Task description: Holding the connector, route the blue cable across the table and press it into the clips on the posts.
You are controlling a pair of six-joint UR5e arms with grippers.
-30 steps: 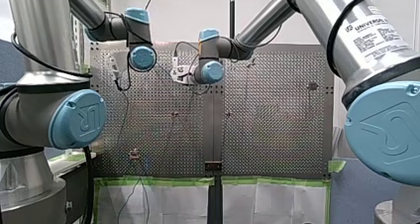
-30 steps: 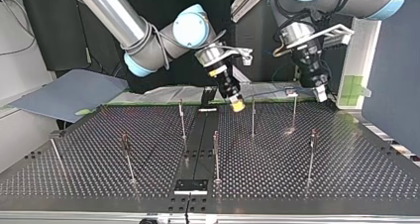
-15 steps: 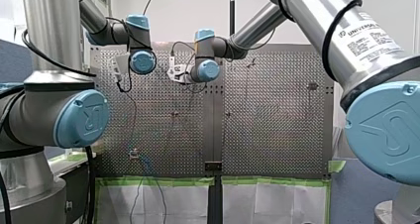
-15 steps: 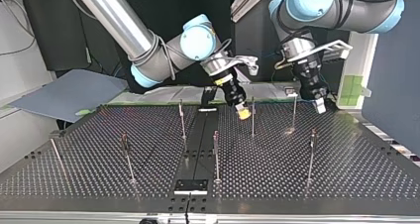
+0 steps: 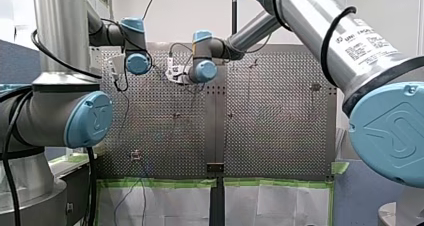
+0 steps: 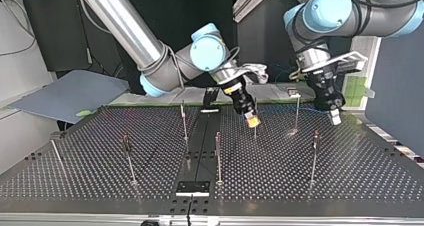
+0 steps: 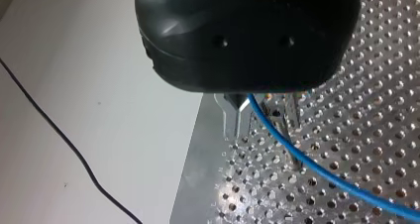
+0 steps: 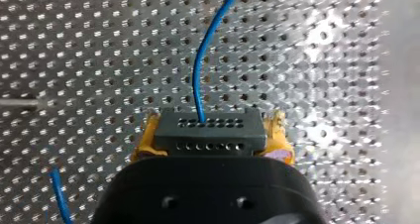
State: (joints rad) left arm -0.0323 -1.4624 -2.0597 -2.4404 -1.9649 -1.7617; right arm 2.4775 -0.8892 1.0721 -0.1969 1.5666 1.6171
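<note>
Connector (image 8: 208, 130) clamped, right pincer (image 6: 254, 121) | beside post (image 6: 255, 132) | left pincer (image 6: 334, 117) near table (image 6: 350, 151) edge

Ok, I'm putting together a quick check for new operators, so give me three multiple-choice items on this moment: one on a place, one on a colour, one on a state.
1. Where is the connector?
A) lying loose, held by nothing
B) between the yellow pads of my right gripper
C) hanging by its wire

2. What colour is the cable leaving the connector?
A) red
B) green
C) blue

3. What state is my right gripper in?
A) shut on the connector
B) open and empty
C) shut on nothing

Answers:
1 B: the right wrist view shows a pad on either side of it.
2 C: the cable runs blue from its holed face.
3 A: both pads press against its sides.
</note>
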